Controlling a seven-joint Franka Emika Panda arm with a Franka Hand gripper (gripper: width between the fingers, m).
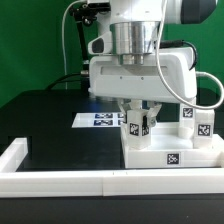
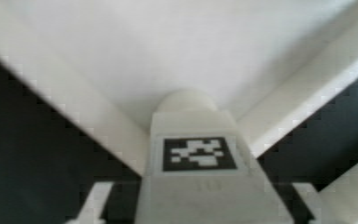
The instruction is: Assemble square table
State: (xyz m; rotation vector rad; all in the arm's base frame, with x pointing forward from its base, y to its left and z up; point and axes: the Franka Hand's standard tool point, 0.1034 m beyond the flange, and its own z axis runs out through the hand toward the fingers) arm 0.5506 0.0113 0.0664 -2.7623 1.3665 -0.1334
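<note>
**Leg in the jaws, standing on the slab**

The gripper (image 1: 138, 122) hangs straight down over the slab (image 1: 160, 150), which lies on the black counter (image 1: 50, 125) at about 4 o'clock in the exterior view, tight against the white rim (image 1: 60, 180). The jaws are clenched on a leg (image 1: 137, 123), its tag facing the camera; in the wrist view the same leg (image 2: 197, 145) stands between the two fingers (image 2: 91, 205) with its rounded end pointing away toward the slab's pale surface (image 2: 194, 50).

The leg's long axis runs vertical, in line with the jaws, so the slab lies directly below it, toward 6 o'clock. The leg's lower end already stands in the slab's corner. Other legs (image 1: 203, 125) stand at the slab's 3 o'clock side, apart from the gripper. The marker board (image 1: 100, 119) lies flat at 10 o'clock from the slab.

My judgement: the coming move turns on twisting the held leg's end into a corner hole, not visible here
</note>
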